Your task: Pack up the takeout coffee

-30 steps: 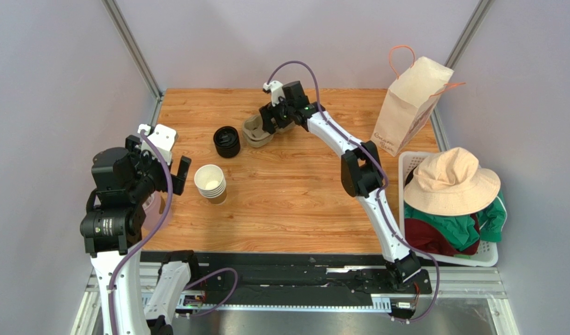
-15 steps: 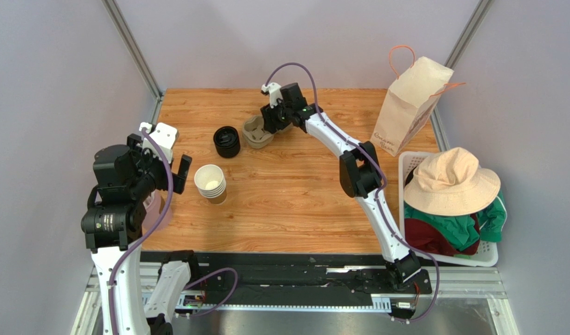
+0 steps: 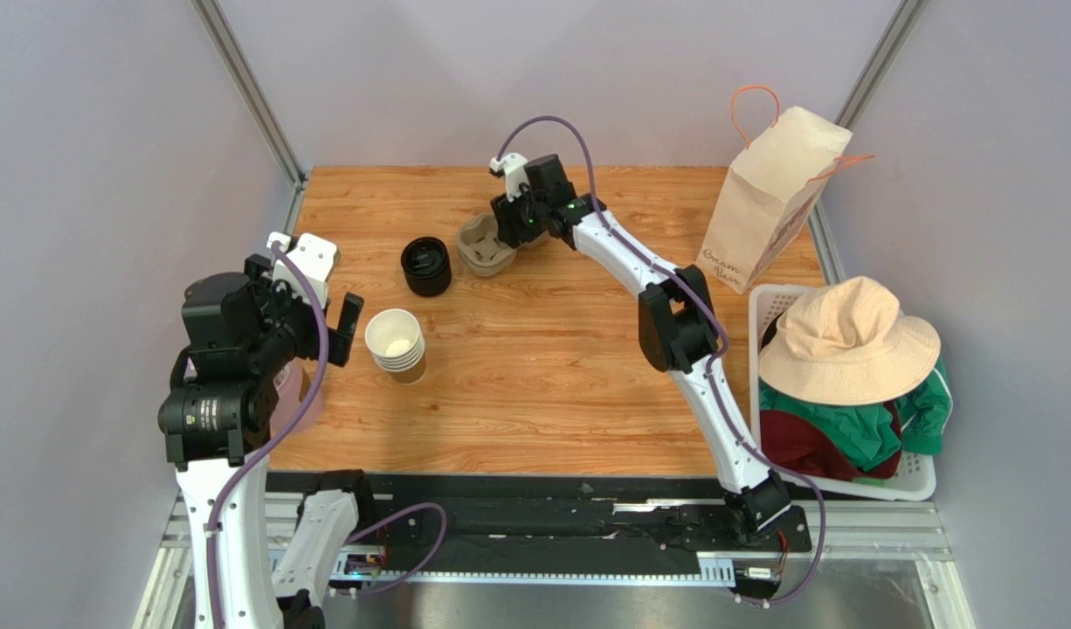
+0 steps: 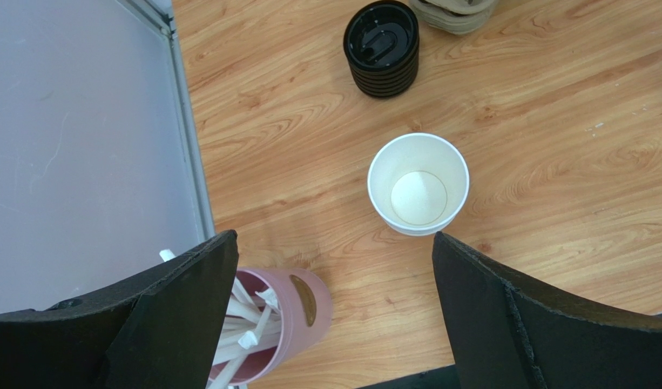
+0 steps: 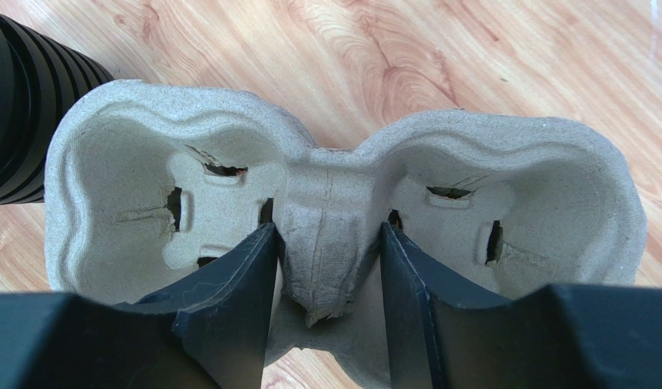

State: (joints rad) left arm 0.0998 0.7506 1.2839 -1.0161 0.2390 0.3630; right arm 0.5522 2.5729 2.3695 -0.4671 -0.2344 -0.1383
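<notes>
My right gripper (image 5: 326, 235) reaches to the far middle of the wooden table (image 3: 554, 380), where its two black fingers pinch the raised centre ridge of the two-cup carrier of moulded grey-beige pulp (image 5: 488, 134), one finger down in each cup well. A second ago those fingers stood wider, on either side of that ridge; now they have closed in until they touch both its flanks. The carrier has nudged a little toward the far side. Just left of it stands the ribbed stack of round black plastic lids (image 3: 425, 266), unmoved. My left gripper (image 4: 330, 239) hangs at the near left with its fingers spread wide and holding nothing, barely shifted since then. Below it and a little to the right is the stack of lidless brown paper cups with white insides (image 4: 418, 185); a pink holder of white stirrers (image 4: 298, 312) sits under its left finger. The tan paper bag (image 3: 771, 197) stands at the far right. I cannot make out the takeout coffee, the lidded cup, in any view.
</notes>
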